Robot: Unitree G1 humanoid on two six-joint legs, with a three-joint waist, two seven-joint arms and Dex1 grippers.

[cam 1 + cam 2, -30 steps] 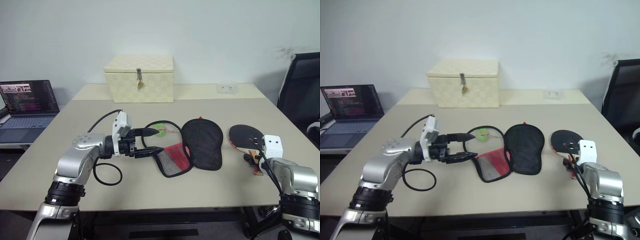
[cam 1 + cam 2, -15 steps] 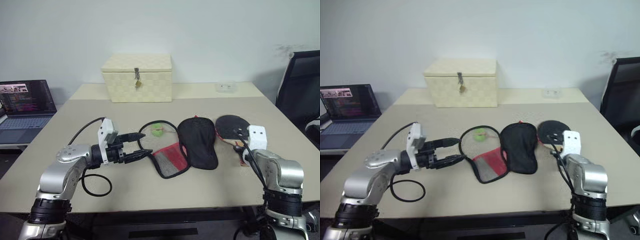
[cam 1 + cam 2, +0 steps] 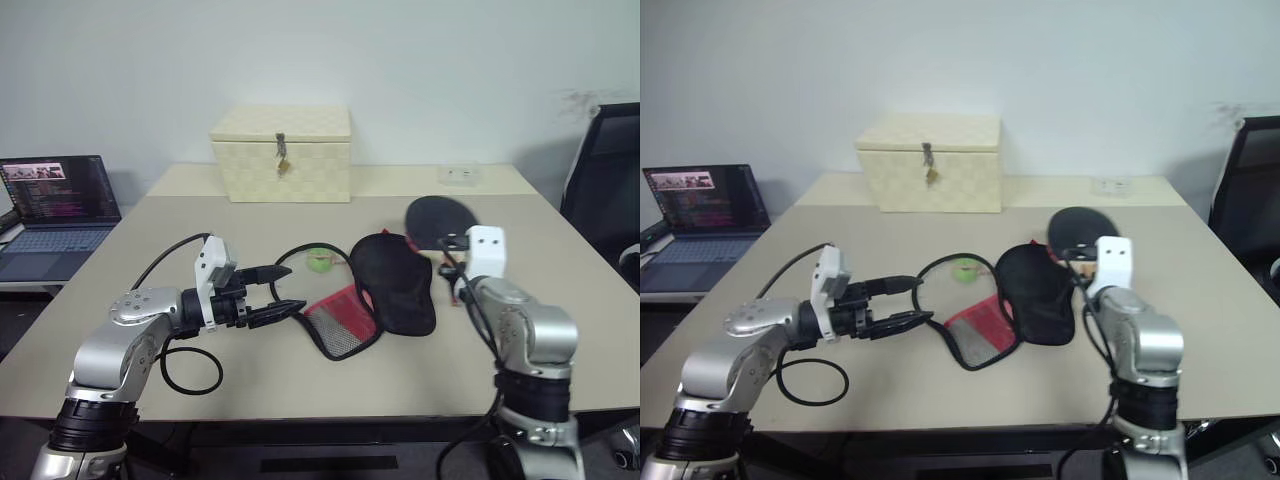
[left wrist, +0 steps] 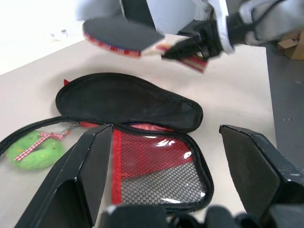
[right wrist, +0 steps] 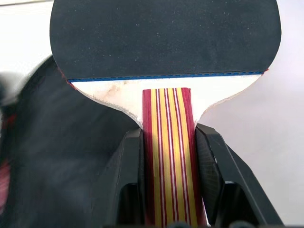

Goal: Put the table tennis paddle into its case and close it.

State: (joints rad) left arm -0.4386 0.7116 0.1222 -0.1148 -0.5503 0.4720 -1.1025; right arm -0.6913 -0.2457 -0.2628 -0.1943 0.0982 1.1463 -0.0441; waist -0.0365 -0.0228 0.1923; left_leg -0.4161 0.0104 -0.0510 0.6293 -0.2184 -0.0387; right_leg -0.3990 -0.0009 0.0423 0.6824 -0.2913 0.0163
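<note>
While the table tennis paddle [image 3: 437,219] is held by its handle in the right gripper [image 5: 167,142], it is raised above the beige table [image 3: 560,330], just beyond the case [image 3: 385,295] — unzipped, nothing seen inside it. The left gripper [image 3: 282,290] is spread wide beside the case's mesh flap. Behind, a cream latched box [image 3: 281,154] is shut; a laptop [image 3: 55,205] stands leftward.

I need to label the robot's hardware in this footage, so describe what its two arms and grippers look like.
Both arms have silver-grey metal shells with black ribbed joints near the base. Each wrist carries a white boxy block. The left gripper and right gripper each have two black, tapered fingers. A black cable loops from the left arm onto the table; thinner black wires run along the right arm.
</note>
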